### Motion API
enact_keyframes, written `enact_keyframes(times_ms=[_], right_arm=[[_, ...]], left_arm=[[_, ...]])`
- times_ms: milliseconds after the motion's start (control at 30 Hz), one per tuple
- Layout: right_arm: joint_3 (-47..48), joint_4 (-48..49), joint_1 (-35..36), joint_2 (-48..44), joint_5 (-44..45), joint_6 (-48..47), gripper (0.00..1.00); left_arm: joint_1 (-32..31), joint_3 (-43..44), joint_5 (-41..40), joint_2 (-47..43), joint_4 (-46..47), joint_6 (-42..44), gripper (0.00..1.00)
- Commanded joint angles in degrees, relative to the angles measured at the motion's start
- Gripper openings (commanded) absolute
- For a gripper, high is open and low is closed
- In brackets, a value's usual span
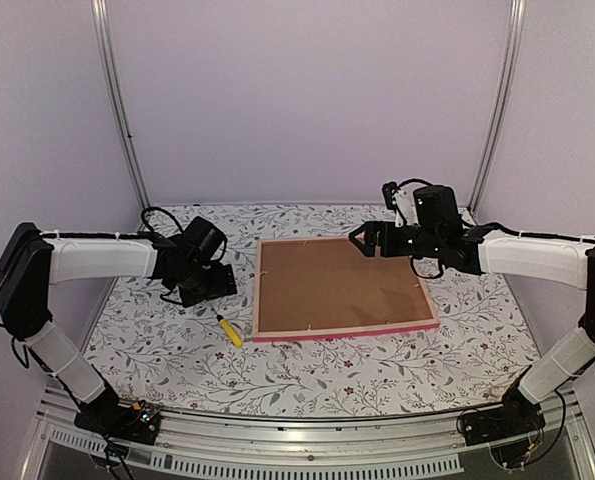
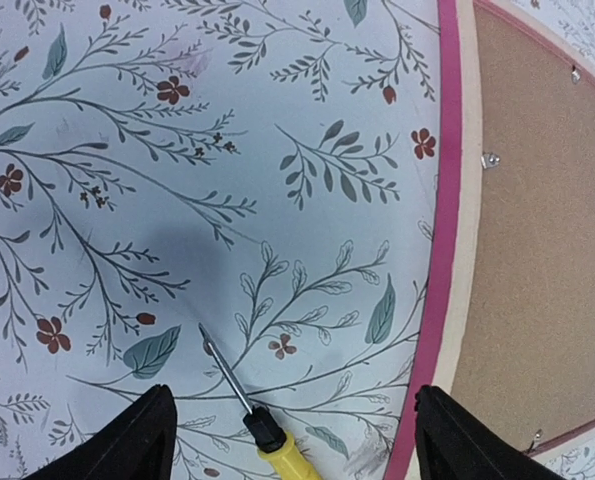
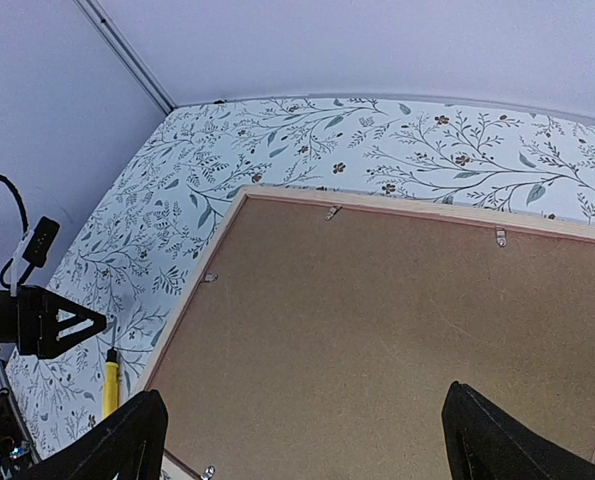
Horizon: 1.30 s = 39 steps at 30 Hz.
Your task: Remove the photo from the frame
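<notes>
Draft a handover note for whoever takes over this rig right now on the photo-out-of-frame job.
Left pincer: open, holding nothing, hanging over the yellow-handled screwdriver that lies on the floral-patterned table left of the frame.
Right pincer: open, holding nothing, above the plain brown backing board.
Thin pink-bordered rectangular frame: face down on the table, backing board seated in it, small metal tabs along its edge.
Done: nothing visibly removed.
Left: free and lift the board, then take out the photo, which is not in view.
</notes>
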Motion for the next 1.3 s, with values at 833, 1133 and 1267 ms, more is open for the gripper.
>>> enact_keyframes(times_ms=[833, 1133, 1267], right_arm=[[-2.38, -0.03, 0.47, 0.01, -4.57, 0.48, 0.98], [-2.94, 0.28, 0.46, 0.19, -4.97, 1.27, 0.98], [-2.76, 0.33, 0.47, 0.74, -5.43, 1.70, 0.98]], left_arm=[[2.70, 3.06, -0.97, 8.91, -1.28, -10.90, 0.39], [2.59, 3.77, -4.03, 10.11, -2.73, -11.26, 0.33], [2.59, 3.93, -3.54, 10.93, -2.17, -11.37, 0.27]])
